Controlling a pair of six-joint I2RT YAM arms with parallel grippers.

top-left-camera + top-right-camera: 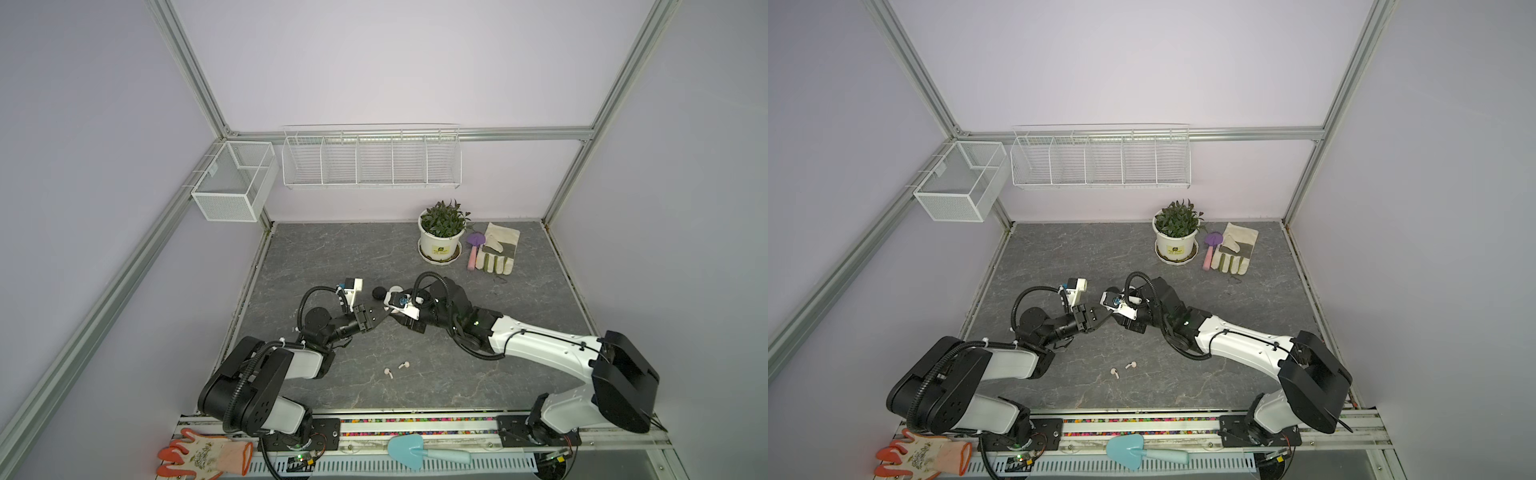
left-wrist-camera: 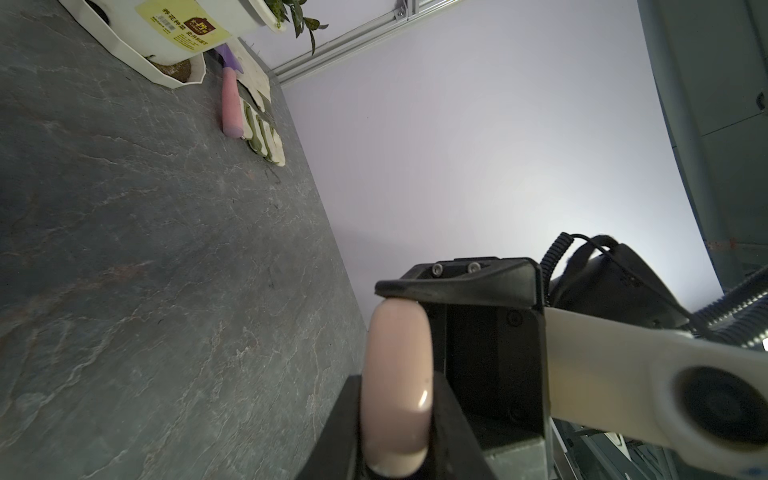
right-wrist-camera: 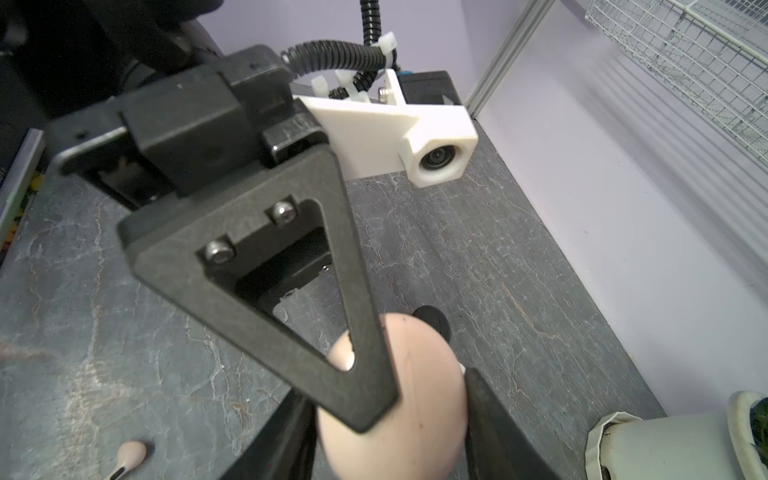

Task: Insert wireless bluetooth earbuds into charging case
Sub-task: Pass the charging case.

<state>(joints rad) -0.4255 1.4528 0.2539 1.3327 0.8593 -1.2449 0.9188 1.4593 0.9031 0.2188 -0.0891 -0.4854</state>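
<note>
A pale pink round charging case hangs above the table's middle, held by both grippers at once. My left gripper is shut on its thin edge. My right gripper is shut across its wide body. The left gripper's triangular finger crosses in front of the case. In both top views the two grippers meet tip to tip and hide the case. Two pale pink earbuds lie loose on the table nearer the front, and one earbud shows in the right wrist view.
A black puck lies just behind the grippers. At the back right stand a potted plant, a purple trowel and a work glove. Wire baskets hang on the wall. A blue trowel and an orange glove lie on the front rail.
</note>
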